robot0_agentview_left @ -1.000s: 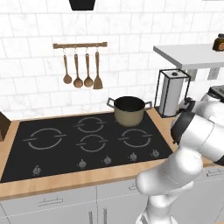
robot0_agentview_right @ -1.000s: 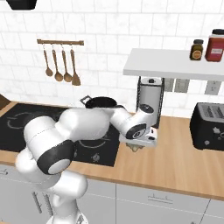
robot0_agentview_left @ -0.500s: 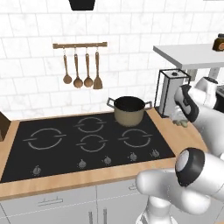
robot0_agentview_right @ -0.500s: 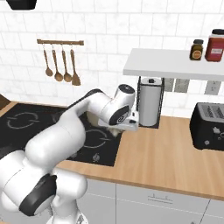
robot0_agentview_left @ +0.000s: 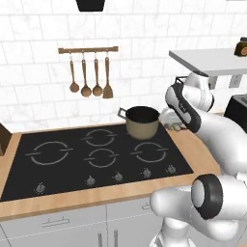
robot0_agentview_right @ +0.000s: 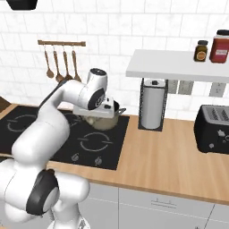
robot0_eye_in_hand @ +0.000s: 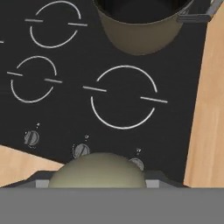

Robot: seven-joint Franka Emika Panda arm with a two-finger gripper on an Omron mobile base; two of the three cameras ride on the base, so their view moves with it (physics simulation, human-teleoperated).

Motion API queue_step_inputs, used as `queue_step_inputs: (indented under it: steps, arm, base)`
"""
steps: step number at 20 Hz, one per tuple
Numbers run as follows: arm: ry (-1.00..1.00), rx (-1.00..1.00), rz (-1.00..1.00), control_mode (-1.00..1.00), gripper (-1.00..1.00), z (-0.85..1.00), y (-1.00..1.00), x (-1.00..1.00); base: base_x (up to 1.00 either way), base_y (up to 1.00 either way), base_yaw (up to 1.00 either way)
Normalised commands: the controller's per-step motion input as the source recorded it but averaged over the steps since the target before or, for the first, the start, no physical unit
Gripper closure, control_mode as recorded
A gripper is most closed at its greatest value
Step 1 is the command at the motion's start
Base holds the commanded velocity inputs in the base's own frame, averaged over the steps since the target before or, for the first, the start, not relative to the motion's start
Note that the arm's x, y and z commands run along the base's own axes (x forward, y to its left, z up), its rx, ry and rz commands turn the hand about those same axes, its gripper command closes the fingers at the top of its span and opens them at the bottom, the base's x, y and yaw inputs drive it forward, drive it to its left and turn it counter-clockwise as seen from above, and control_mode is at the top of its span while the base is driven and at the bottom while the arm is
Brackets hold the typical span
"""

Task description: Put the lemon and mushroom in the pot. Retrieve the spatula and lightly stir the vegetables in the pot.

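Observation:
A rounded beige mushroom (robot0_eye_in_hand: 98, 171) sits between my fingertips, with my gripper (robot0_eye_in_hand: 98, 179) shut on it. In the hand view the tan-brown pot (robot0_eye_in_hand: 140, 26) with its dark rim stands ahead of the gripper, past a ring of the black hob (robot0_eye_in_hand: 65, 113). In the left base view my gripper (robot0_agentview_left: 174, 124) hangs just right of the pot (robot0_agentview_left: 143, 121), a little above hob level. From the right base view my hand (robot0_agentview_right: 96, 112) covers most of the pot (robot0_agentview_right: 107, 121). The lemon is out of view.
Wooden utensils hang from a wall rail (robot0_agentview_left: 89, 72) behind the hob. A paper towel holder (robot0_agentview_right: 153, 103) and a black toaster (robot0_agentview_right: 214, 134) stand on the wooden counter to the right, under a shelf (robot0_agentview_right: 179, 65) with jars. Knobs line the hob's front edge.
The arm has swung left from the counter near the paper towel holder to beside the pot, with the mushroom still in the gripper.

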Motion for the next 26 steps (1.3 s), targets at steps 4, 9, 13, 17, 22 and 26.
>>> queue_step_inputs:
  steps: [4,9,13,17,22,26]
  arm:
    - [0.0,0.0,0.08,-1.0,1.0,0.06,0.57,0.78]
    - [0.0,-0.02,0.06,-1.0,1.0,0.0,0.33,0.88]
    - [-0.06,-0.08,0.02,-1.0,1.0,0.0,0.12,0.8]
    - [-0.07,-0.18,0.0,-1.0,1.0,-0.26,0.0,0.67]
    - [-0.11,-0.22,0.0,-1.0,1.0,-0.59,0.0,0.59]
    - [-0.05,-0.1,0.0,-1.0,1.0,-0.43,0.0,0.72]
  base:
    - [0.0,0.0,0.0]
    - [0.0,0.0,0.0]
    - [0.0,0.0,0.0]
    - [0.0,0.0,0.0]
    - [0.0,0.0,0.0]
    - [0.0,0.0,0.0]
